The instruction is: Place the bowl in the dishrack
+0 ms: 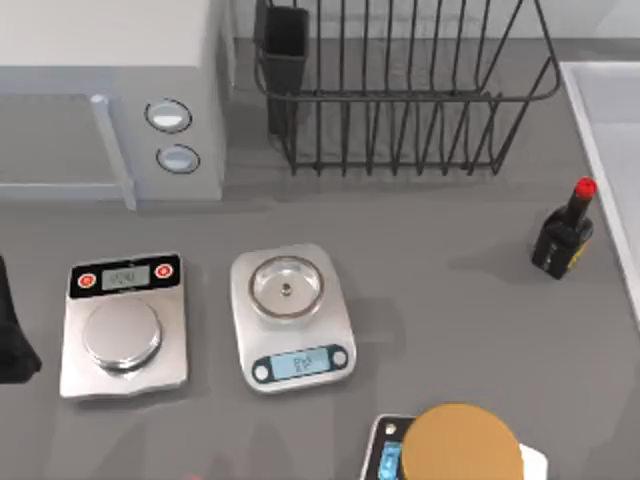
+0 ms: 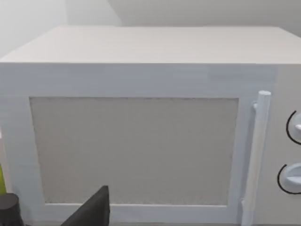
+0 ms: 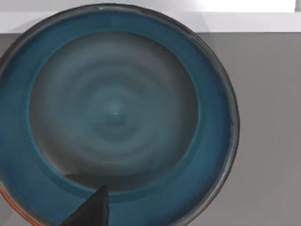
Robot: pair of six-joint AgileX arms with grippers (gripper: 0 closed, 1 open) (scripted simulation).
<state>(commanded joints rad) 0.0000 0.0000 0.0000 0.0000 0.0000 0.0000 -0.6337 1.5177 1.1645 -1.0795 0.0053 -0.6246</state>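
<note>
The bowl [image 3: 117,113] is round, blue-teal inside with a dark rim, and it lies on the grey table directly under my right wrist camera. A dark part of my right gripper [image 3: 91,211] reaches over the bowl's near rim. The dishrack [image 1: 400,90] is a black wire rack at the table's back, right of the middle, with a black utensil cup [image 1: 285,55] at its left corner. My left arm [image 1: 12,335] is parked at the table's left edge. Its gripper [image 2: 93,211] faces the microwave door.
A white microwave [image 1: 110,90] stands at the back left. Two silver scales [image 1: 125,325] [image 1: 292,318] sit mid-table, the right one bearing a small clear glass dish [image 1: 286,288]. A tan round disc [image 1: 462,445] rests on a third scale at the front. A black, red-capped bottle [image 1: 565,232] stands at the right.
</note>
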